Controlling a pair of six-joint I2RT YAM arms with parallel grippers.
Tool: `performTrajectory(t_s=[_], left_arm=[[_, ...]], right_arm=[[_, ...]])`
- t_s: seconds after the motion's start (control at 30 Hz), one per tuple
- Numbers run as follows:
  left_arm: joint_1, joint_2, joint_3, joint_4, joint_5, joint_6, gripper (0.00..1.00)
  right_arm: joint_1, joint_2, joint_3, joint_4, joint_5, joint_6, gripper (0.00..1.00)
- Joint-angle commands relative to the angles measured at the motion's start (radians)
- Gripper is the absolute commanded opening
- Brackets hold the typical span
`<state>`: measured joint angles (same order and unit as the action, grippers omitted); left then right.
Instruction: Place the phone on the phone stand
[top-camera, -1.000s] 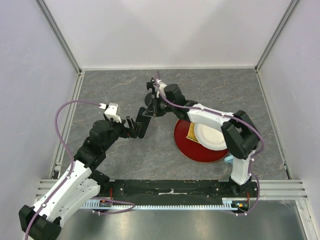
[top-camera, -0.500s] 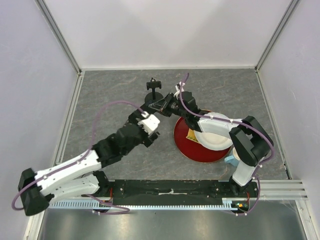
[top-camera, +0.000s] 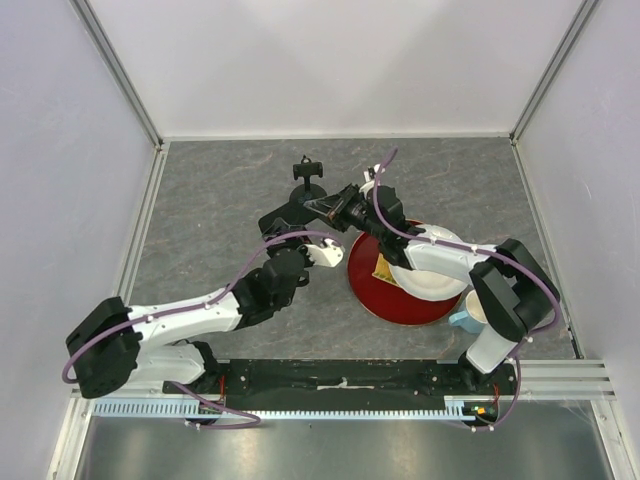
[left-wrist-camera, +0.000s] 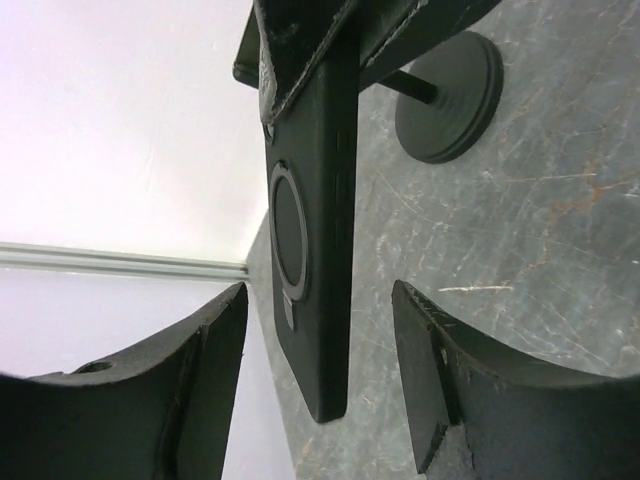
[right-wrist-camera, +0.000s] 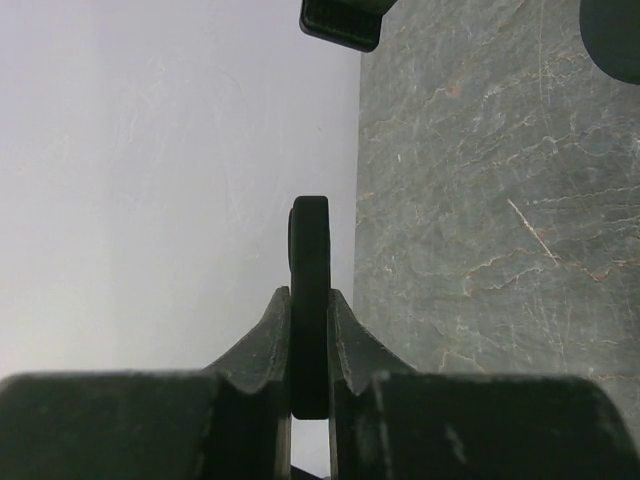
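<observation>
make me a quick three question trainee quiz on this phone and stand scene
1. True or false: the flat glossy black phone already sits on the small black disc-based phone stand.
2. Fill in: the left gripper has its jaws ___, one on each side of the phone without touching it.
3. Pick one: the right gripper is clamped on A the phone, B the phone stand, C nothing.
Key: 1 false; 2 open; 3 A.

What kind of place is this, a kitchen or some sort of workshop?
Probably a robot test booth: plain white walls box in a grey tabletop, a left arm and right arm are bolted at its near edge, and a red plate looks like a prop.
</observation>
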<state>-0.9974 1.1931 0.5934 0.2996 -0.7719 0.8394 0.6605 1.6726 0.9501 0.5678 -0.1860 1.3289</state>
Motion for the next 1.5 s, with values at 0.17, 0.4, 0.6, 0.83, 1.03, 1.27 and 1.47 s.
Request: performTrajectory(t_s=[0.17, 0.4, 0.6, 0.83, 1.03, 1.27, 1.47], left_arm=[[0.008, 0.163, -0.035, 0.442, -0.171, 0.315, 0.6], [0.026, 0.227, -0.018, 0.507, -0.193, 0.363, 0.25], [0.029, 0.177, 0.026, 0.301, -0.181, 0.214, 0.02], [0.032, 0.008, 0.124, -0.208, -0.052, -0.219, 0.02], [0.117, -0.214, 0.175, -0.535, 0.239, -0.627, 0.02], [0.431, -0.446, 0.149, -0.603, 0.989, -0.891, 0.02], [0.542, -0.49, 0.111, -0.509, 1.327, -0.986, 0.02]], right_arm=[[-0.002, -0.094, -0.019, 0.129, -0.006, 0.073, 0.0], [-0.004, -0.111, -0.034, 0.135, 0.0, 0.085, 0.0], [-0.004, -0.122, -0.047, 0.162, -0.007, 0.09, 0.15], [-0.056, -0.105, -0.063, 0.282, -0.075, 0.066, 0.8], [-0.153, -0.109, -0.076, 0.44, -0.197, -0.051, 0.98], [-0.19, -0.048, 0.058, 0.449, -0.544, -0.356, 0.98], [-0.202, -0.023, 0.023, 0.772, -0.897, -0.427, 0.96]])
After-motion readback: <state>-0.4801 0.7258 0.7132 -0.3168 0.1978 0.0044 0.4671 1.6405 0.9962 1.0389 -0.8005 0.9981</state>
